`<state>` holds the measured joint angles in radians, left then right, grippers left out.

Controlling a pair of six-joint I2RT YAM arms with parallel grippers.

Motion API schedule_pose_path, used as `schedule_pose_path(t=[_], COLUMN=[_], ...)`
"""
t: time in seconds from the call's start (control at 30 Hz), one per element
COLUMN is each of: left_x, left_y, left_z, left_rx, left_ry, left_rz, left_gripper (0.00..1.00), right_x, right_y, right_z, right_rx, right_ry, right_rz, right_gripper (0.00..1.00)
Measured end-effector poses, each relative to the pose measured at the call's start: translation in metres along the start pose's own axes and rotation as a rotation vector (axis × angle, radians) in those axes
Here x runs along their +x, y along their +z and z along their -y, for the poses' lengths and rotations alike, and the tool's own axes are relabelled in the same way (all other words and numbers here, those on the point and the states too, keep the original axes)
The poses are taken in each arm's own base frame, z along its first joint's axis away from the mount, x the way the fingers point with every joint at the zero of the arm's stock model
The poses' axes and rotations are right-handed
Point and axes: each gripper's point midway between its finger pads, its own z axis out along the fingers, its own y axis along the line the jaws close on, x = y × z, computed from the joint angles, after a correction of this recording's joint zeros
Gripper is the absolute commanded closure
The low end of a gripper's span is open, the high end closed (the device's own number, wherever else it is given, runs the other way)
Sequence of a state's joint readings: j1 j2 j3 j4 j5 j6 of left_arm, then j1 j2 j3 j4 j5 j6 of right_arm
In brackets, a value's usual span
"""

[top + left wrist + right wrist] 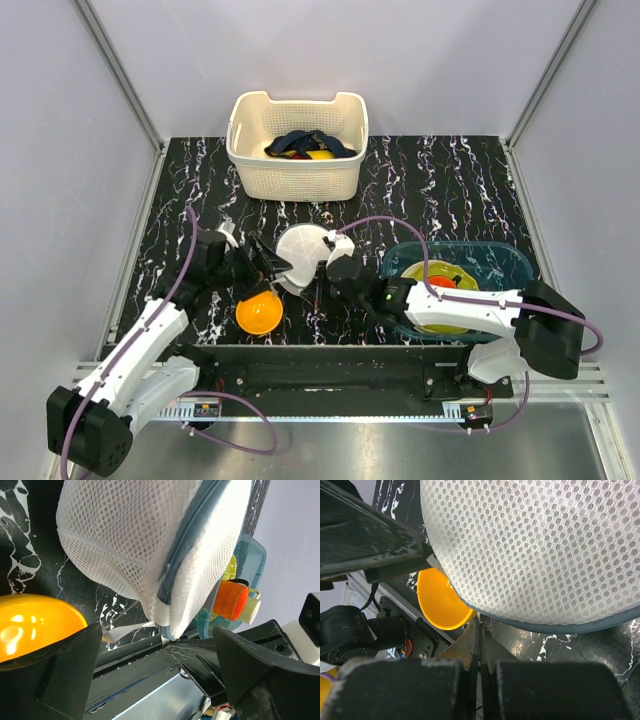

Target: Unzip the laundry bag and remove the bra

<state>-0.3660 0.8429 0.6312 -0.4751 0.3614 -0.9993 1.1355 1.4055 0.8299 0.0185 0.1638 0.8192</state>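
The laundry bag [300, 254], a round white mesh case with a blue-grey zip seam, stands on edge at the table's middle. It fills the left wrist view [145, 540] and the right wrist view [535, 550]. My left gripper [264, 264] is open at its left side, with fingers [55, 675] spread wide below the bag [159, 645] and the bag's thin white tab between them. My right gripper [322, 273] is shut [480, 621], pinching a thin white bit at the bag's lower zipped rim. The bra is hidden.
An orange bowl [259, 313] lies just in front of the bag, beside the left gripper. A cream slotted basket [297, 165] of dark clothes stands at the back. A teal tray [500, 255] with dishes and an orange cup [232, 600] sits at the right.
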Motion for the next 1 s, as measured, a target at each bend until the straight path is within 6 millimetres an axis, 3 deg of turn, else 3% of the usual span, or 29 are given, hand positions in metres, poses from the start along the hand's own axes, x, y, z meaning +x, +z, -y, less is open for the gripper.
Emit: schedule_pose_path(t=[0.13, 0.23, 0.3, 0.47, 0.6, 0.77, 1.0], left_x=[0.004, -0.001, -0.004, -0.010, -0.020, -0.026, -0.025], left_y=[0.007, 0.012, 0.017, 0.028, 0.019, 0.015, 0.021], left_z=[-0.001, 0.010, 0.014, 0.013, 0.031, 0.040, 0.033], left_rx=[0.016, 0.056, 0.073, 0.029, 0.030, 0.022, -0.036], left_ry=[-0.051, -0.061, -0.067, -0.066, -0.016, 0.028, 0.062], left_rz=[-0.012, 0.003, 0.010, -0.004, 0.012, 0.011, -0.033], left_gripper=[0.14, 0.55, 1.00, 1.00, 1.00, 1.00, 1.00], right_x=[-0.002, -0.002, -0.002, -0.002, -0.004, -0.001, -0.012], right_y=[-0.001, -0.001, -0.001, -0.001, -0.006, -0.031, -0.054], right_z=[-0.002, -0.003, -0.005, -0.009, -0.004, 0.020, 0.032], right_rx=[-0.007, -0.010, -0.020, -0.027, -0.010, 0.034, 0.078], right_ry=[0.002, 0.010, 0.019, 0.038, 0.046, 0.065, 0.041], right_rz=[0.005, 0.006, 0.005, -0.003, 0.011, 0.044, 0.086], right_gripper=[1.00, 1.00, 1.00, 1.00, 1.00, 1.00, 1.00])
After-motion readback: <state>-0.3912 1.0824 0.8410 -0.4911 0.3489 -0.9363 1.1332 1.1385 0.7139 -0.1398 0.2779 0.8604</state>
